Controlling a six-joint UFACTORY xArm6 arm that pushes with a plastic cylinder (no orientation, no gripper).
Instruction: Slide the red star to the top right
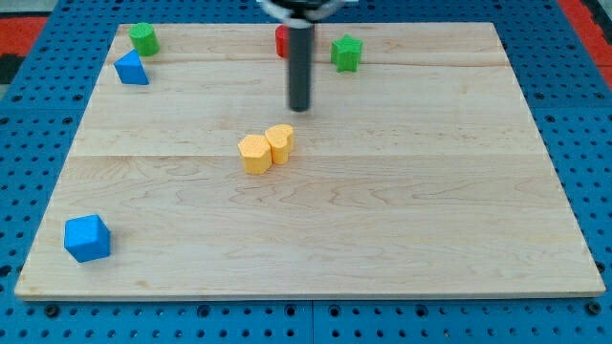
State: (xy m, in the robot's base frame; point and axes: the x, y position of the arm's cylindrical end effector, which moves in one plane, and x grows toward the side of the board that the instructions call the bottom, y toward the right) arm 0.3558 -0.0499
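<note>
A red block (281,41) sits near the top middle of the wooden board (430,220), mostly hidden behind my rod, so its shape cannot be made out. My tip (300,108) is moving over the board just below and slightly right of the red block. A green star (346,53) lies right of the rod near the top edge. Two yellow blocks touch each other below my tip: a yellow hexagon (255,153) and a yellow heart-shaped block (280,141).
A green cylinder (143,38) and a blue triangle (131,69) sit at the top left corner. A blue cube-like block (87,238) sits at the bottom left. The board lies on a blue pegboard (593,115).
</note>
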